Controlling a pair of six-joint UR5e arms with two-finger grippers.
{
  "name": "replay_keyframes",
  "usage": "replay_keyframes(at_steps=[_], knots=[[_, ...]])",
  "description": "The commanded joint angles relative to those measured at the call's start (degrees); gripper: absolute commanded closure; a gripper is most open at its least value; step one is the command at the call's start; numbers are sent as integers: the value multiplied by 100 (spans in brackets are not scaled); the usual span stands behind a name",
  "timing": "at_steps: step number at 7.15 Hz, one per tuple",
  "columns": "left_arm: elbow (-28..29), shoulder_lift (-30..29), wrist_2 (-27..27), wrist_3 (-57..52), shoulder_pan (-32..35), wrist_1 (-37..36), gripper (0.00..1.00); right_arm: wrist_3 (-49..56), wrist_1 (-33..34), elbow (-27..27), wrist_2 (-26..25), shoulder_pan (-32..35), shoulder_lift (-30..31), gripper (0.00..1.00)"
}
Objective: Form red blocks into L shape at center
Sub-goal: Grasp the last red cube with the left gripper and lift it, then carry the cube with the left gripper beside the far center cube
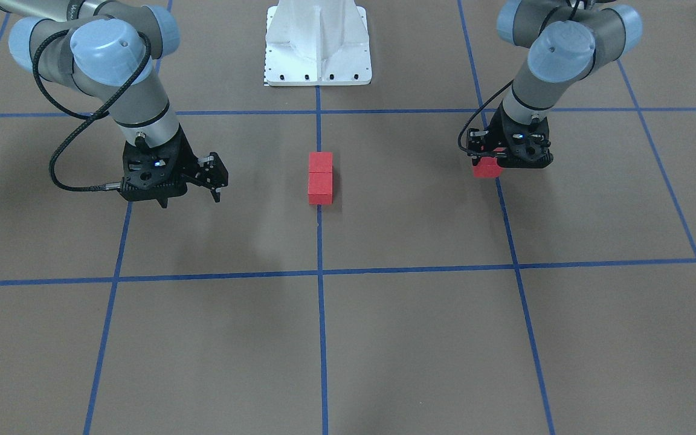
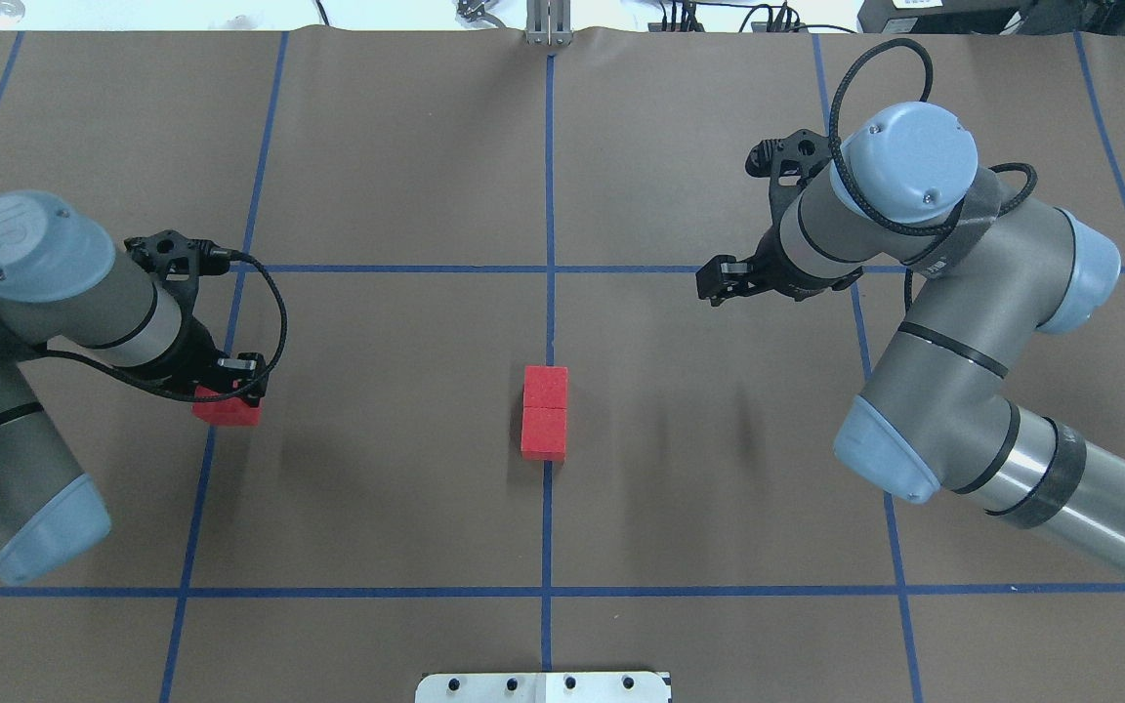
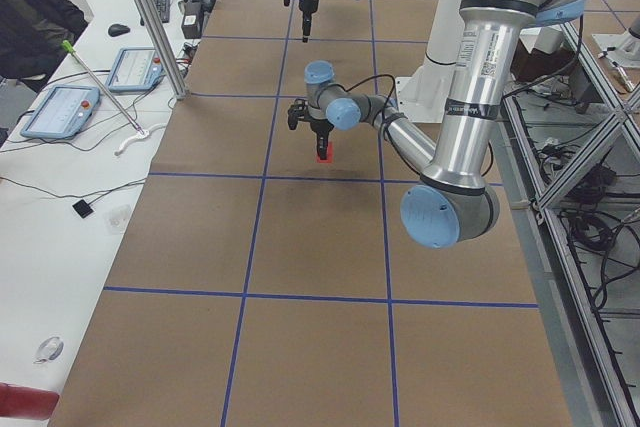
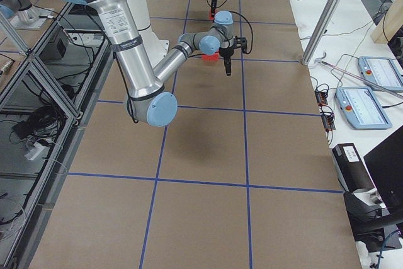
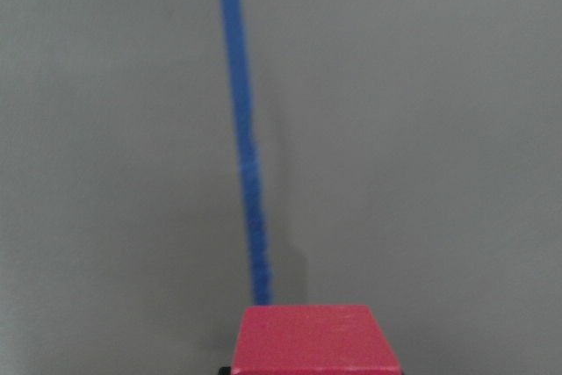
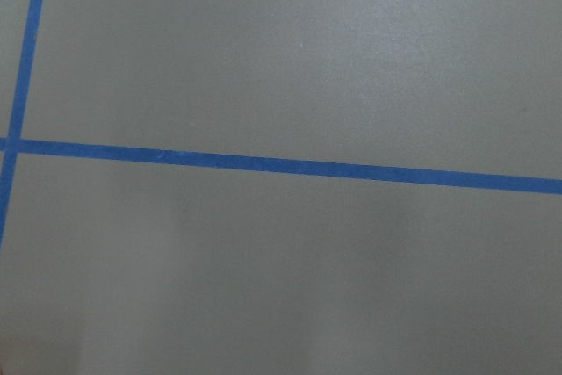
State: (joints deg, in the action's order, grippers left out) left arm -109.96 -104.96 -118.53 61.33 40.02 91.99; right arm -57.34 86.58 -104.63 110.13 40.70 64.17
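Distance ruled the coming move — the third red block (image 2: 226, 414) lay well to the left of the centre pair (image 2: 545, 414), beneath the left gripper (image 2: 236, 394); its jaws clamped the block. The pair touched, long axis along the blue tape line (image 2: 549, 195), bare paper (image 2: 406, 430) on both flanks. Right of the pair, the right gripper (image 1: 191, 198) hung wide and empty

"UR" on left arm's cap (image 2: 21, 240)
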Motion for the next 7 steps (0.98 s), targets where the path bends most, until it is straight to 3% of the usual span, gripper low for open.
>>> replay_keyframes(at_steps=[1,2,4,5,7], knots=[[272,-621,-30,2727,24,-314,100,3,-1,4,0,0,7,0],[586,-1032,-30,4397,15,-261,100,-5,-1,4,0,0,7,0],[1648,-2095,-74,6065,-64,-174,100,-5,-1,4,0,0,25,0],[2010,-2369,-74,6850,-125,53,100,-5,-1,4,0,0,34,0],[2048,-2380,-57,8012,-459,126,100,-14,-1,4,-9,0,34,0]])
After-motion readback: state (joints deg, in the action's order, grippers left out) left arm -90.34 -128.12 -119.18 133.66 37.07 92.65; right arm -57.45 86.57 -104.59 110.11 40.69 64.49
